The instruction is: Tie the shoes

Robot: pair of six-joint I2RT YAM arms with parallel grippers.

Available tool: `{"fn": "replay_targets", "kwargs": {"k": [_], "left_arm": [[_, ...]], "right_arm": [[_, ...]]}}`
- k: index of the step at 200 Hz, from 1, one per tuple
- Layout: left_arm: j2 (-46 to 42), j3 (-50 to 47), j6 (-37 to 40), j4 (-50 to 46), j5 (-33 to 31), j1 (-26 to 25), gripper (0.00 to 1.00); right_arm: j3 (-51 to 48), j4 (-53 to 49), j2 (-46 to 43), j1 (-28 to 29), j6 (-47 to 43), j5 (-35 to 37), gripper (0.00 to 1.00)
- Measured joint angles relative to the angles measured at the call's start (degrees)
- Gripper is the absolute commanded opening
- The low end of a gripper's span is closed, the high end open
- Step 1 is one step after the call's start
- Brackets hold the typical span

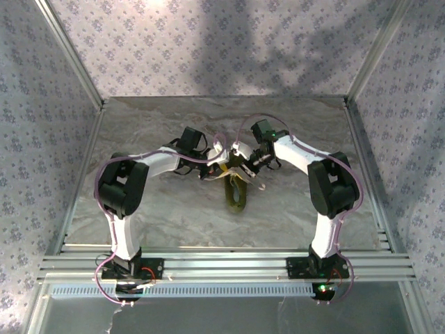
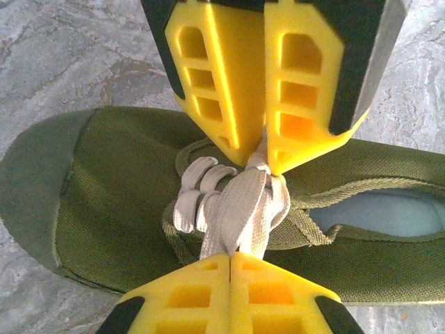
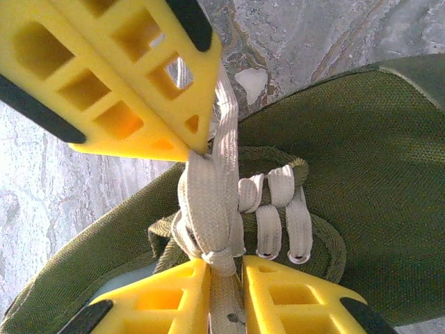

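Our left hand [image 2: 229, 257] and right hand [image 3: 224, 264] each clench the laces [image 2: 240, 202] over the shoe [image 2: 104, 202]; we should pull apart evenly.

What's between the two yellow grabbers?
The laces, stretched from the left gripper to the right gripper above the shoe, in the left wrist view.

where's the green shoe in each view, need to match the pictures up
top external: the olive-green canvas shoe sits small, just below the picture's centre.
left wrist: the shoe lies across the middle, toe at the left.
right wrist: the shoe runs from lower left to upper right, toe at the right.
shared landmark: the whitish flat laces bunched over the eyelets.
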Motion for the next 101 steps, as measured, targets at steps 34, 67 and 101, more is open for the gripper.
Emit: {"fn": "replay_targets", "kwargs": {"k": [34,67,101], "left_arm": [[-3.6,-0.6,0.2,-1.0,-1.0,0.0,0.00],[-6.3,-1.2,0.4,-1.6,-2.0,0.0,0.00],[-8.2,-3.5,0.4,-2.6,-3.5,0.0,0.00]], "right_arm": [[1.3,-0.9,1.2,-0.3,0.0,-0.2,0.17],[2.1,-1.6,1.9,-0.6,0.0,-0.9,0.16],[2.3,-2.1,2.0,-0.8,0.2,-1.1,0.16]]}}
